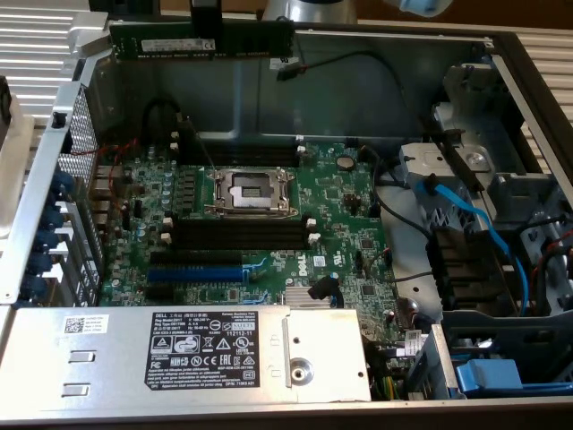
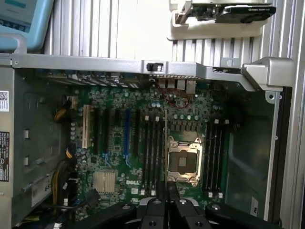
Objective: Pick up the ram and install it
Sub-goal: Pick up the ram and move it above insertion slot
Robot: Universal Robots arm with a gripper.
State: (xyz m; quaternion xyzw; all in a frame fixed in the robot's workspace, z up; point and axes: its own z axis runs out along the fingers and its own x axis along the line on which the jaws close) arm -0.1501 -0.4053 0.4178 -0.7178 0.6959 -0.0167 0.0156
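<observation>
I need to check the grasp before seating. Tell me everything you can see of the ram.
The ram is a long, thin, dark green circuit board with a row of black chips and small white labels on its face. It hangs level and on edge in the air, above the case wall at the top of the exterior view, clear of the motherboard. The gripper pinches its upper edge near the middle. Nothing else touches it.

The exterior view looks down at a slant into the open case (image 1: 385,98), close over the power supply (image 1: 107,358). The wrist view faces straight down from higher, past the gripper (image 2: 166,191). Both share the motherboard (image 1: 349,224) and CPU socket (image 1: 249,190).
</observation>
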